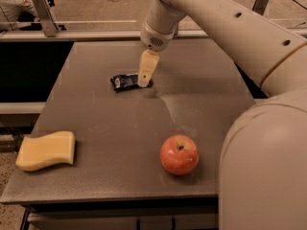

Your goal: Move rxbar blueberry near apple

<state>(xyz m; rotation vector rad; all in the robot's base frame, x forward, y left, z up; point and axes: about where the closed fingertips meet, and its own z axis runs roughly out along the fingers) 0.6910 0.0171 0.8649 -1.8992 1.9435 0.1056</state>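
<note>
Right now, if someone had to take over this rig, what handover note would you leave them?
Gripper: low at the right end of the rxbar blueberry, at the far middle of the table; no lift yet.
rxbar blueberry: lying flat, well apart from the apple.
apple: upright near the front edge, right of centre.
Sponge: front left corner, out of the way.
Done: approach to the bar.
Left: grasp, carry toward the front, set down beside the apple.

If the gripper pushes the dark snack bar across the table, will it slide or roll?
Probably slide: the snack bar lies flat on the table, so rolling seems unlikely. Its shiny wrapper may be slippery and may bend when grasped. It looks thin, so it is likely light. The gripper is down at one end of it.
</note>
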